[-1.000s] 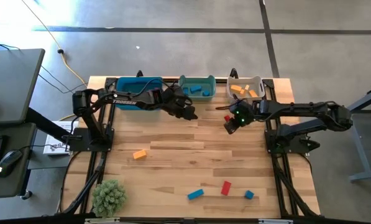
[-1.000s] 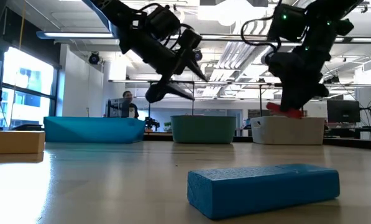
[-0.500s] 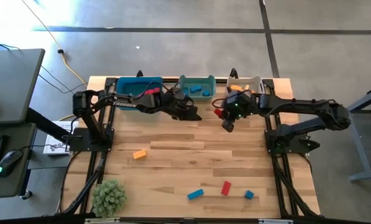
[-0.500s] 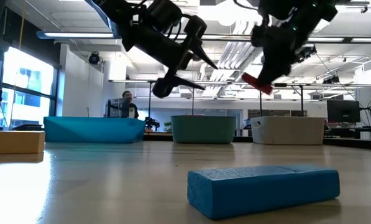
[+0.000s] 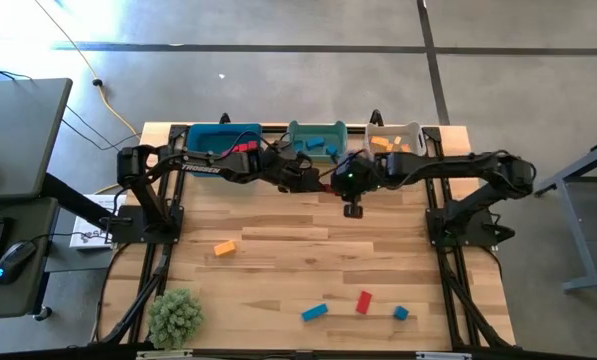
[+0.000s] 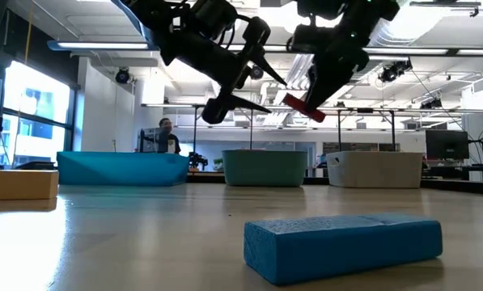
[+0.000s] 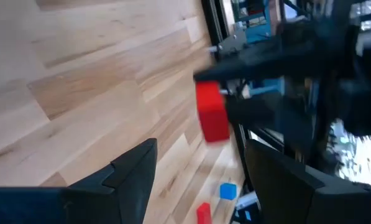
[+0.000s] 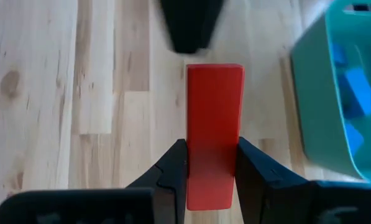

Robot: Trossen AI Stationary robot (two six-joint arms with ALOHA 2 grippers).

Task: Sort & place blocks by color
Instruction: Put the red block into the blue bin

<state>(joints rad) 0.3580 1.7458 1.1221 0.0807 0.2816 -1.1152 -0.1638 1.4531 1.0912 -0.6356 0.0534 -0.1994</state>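
The right gripper [image 8: 211, 177] is clamped on a red bar block [image 8: 214, 134], carried in the air just below the teal bin [image 5: 316, 141] in the upper middle of the high view. In the low view the same block hangs high above the table, left of centre-right, tilted. The left gripper [image 7: 197, 171] sits right beside it with its fingers spread wide and nothing between them; the two grippers nearly meet in front of the teal bin.

The job looks partly done. The teal bin already holds several blue blocks [image 5: 319, 146], and the white bin [image 5: 395, 128] at the upper right holds orange blocks [image 5: 383, 143]. The large blue bin [image 5: 218, 135] at the upper left shows something red near its right end, though the left arm partly covers it.

Four blocks remain loose on the wooden table [image 5: 278, 250]: an orange block [image 5: 224, 247] at middle left, and along the lower edge a blue bar [image 5: 314, 312], a red bar [image 5: 363, 302] and a small blue cube [image 5: 400, 313]. I judge the held red block is bound for the blue bin, after which those four remain to be sorted.
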